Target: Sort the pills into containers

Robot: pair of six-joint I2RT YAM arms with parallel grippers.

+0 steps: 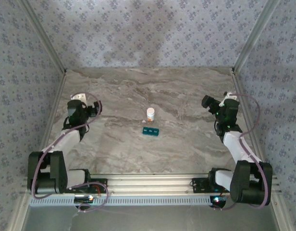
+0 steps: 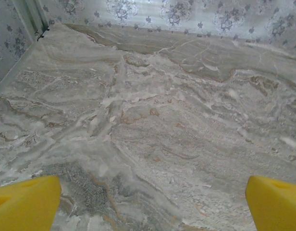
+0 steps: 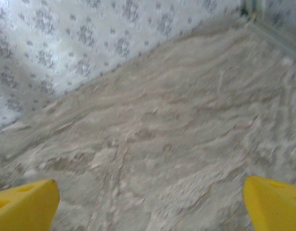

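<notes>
Left gripper (image 1: pixel 96 108) at centre left and right gripper (image 1: pixel 208 102) at centre right both gape empty. I see the small teal-blue plastic three-compartment strip (image 1: pixel 150 132) mid-frame between them, long axis left-to-right, neither arm clearly nearer, I'd say.

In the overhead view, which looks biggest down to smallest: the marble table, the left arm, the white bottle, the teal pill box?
1. marble table
2. left arm
3. white bottle and teal pill box: both tiny and too alike to rank.
</notes>
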